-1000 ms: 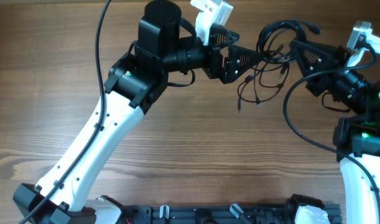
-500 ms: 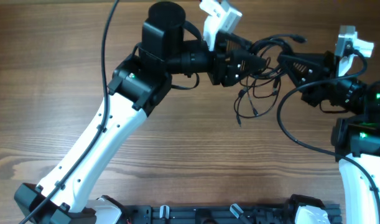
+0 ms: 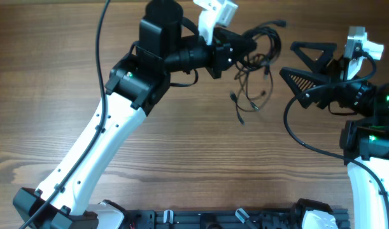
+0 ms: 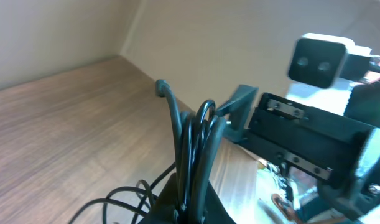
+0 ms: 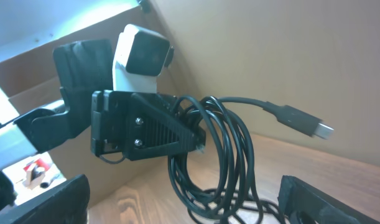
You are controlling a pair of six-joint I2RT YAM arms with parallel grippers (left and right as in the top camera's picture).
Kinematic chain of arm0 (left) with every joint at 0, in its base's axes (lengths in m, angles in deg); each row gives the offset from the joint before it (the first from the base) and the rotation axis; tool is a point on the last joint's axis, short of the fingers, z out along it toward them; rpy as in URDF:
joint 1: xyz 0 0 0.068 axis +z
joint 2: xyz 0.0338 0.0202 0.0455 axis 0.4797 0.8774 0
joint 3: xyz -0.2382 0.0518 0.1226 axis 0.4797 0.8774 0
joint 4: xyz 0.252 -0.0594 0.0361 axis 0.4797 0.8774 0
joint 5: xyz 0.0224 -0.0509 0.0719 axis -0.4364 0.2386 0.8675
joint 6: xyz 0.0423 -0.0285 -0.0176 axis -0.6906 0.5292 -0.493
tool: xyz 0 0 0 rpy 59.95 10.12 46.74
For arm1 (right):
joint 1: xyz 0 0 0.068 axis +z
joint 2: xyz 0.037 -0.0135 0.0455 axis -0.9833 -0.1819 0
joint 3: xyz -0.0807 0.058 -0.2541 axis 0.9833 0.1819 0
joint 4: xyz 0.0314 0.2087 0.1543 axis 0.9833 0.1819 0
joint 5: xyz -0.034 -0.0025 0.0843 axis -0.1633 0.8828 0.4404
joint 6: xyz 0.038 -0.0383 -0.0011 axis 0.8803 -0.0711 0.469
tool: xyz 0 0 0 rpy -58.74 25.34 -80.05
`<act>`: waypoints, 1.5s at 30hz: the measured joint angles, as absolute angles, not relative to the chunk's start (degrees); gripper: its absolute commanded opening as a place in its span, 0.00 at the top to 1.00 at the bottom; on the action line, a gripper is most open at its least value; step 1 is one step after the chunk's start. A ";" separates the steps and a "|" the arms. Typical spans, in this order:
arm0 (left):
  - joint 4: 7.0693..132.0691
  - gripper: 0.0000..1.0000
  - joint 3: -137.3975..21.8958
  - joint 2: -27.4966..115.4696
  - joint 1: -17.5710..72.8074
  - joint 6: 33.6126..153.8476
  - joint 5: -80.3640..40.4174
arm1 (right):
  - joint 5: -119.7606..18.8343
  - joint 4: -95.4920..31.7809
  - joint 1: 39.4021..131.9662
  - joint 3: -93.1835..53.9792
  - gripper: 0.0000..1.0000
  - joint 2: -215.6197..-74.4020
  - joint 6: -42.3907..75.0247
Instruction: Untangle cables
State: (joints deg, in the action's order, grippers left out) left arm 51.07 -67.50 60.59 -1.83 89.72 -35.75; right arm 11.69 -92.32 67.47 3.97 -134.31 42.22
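The cables (image 3: 258, 56) are a bunch of thin black wires hanging from my left gripper (image 3: 247, 48), which is shut on them above the table's far side. Loose strands with small plugs hang in the air well above the wood (image 3: 240, 116). In the left wrist view the cables (image 4: 193, 140) stand pinched upright between the fingers. My right gripper (image 3: 291, 63) is open to the right of the bunch and apart from it. In the right wrist view the loops (image 5: 222, 155) hang from the left gripper (image 5: 199, 144), one plug (image 5: 315, 127) sticking out right, between my spread fingertips (image 5: 50, 200).
The wooden table (image 3: 181, 159) spreads below both arms. The left arm (image 3: 111, 133) crosses it diagonally from the lower left. A thick arm cable (image 3: 296, 130) loops beside the right arm. A black rail (image 3: 232, 219) runs along the near edge.
The left gripper closed on the cables and stayed almost in place. The right gripper opened, let them go, and now stands apart to the right.
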 measured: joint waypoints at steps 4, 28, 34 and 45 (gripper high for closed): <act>51.55 0.96 -67.50 60.59 -1.29 89.72 -35.03 | 9.22 -92.32 67.47 3.97 0.00 -134.31 42.17; 46.32 0.96 -67.50 60.59 -1.38 78.88 -55.73 | 2.59 -81.11 67.47 3.97 0.01 -136.08 35.05; 46.22 0.96 -67.50 60.59 -1.40 74.05 -62.40 | 2.03 -80.00 67.47 3.97 0.01 -136.96 33.58; 48.66 0.91 -67.50 60.59 -1.16 63.23 -63.14 | 3.16 -82.20 67.44 3.97 0.01 -137.02 32.08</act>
State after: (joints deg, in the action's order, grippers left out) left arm 48.66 -67.50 60.59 -1.16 63.23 -63.14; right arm 3.16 -82.20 67.44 3.97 -137.02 32.08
